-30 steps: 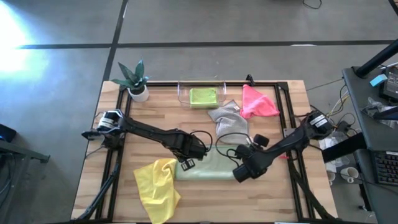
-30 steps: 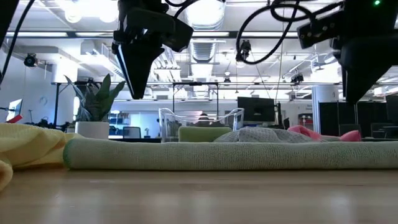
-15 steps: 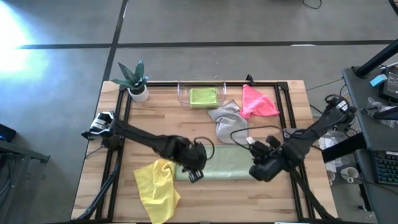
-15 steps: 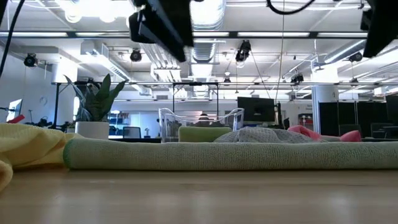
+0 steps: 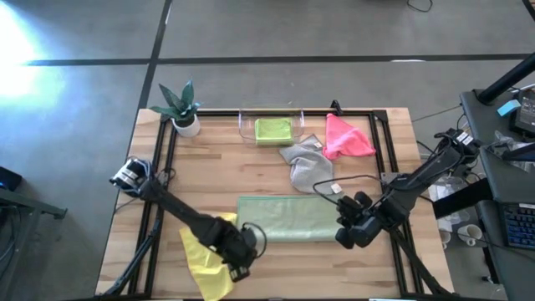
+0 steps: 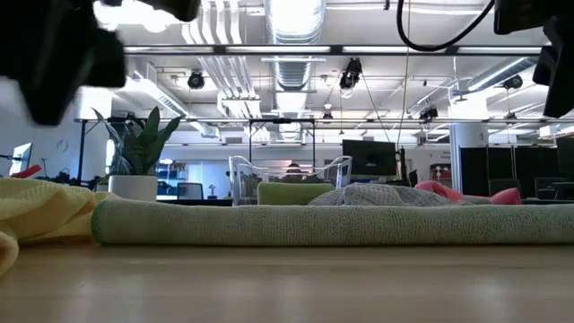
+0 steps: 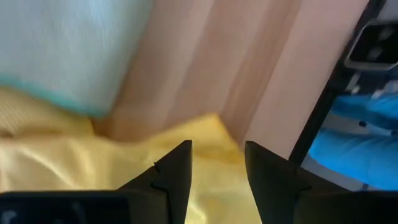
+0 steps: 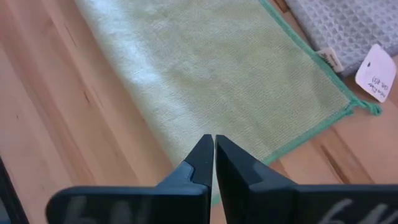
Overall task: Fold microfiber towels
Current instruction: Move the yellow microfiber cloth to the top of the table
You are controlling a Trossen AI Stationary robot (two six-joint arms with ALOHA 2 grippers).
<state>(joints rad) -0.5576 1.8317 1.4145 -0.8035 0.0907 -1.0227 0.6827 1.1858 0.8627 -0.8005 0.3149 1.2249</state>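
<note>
The pale sage green towel (image 5: 288,219) lies folded in a long flat strip on the table's middle. The yellow towel (image 5: 205,251) lies crumpled at its near-left end. My left gripper (image 7: 217,165) hangs open above the yellow towel (image 7: 62,168), its fingers pointing steeply down and touching nothing. My right gripper (image 8: 214,155) is shut and hovers over the near right end of the sage towel (image 8: 211,68), clear of it. The grey towel (image 5: 305,163) and the pink towel (image 5: 344,138) lie bunched at the far right. The lime green towel (image 5: 273,130) sits folded in the tray.
A clear plastic tray (image 5: 244,125) stands at the far edge. A potted plant (image 5: 182,107) stands in the far left corner. Black rails (image 5: 163,167) run along the table's left and right sides. Bare wood shows at the near right and left of the grey towel.
My left gripper has swung from over the sage towel's left end toward the table's near left, and now hangs over the yellow towel. My right gripper has shifted only a little, still over the sage towel's right end. The towels have stayed put.
</note>
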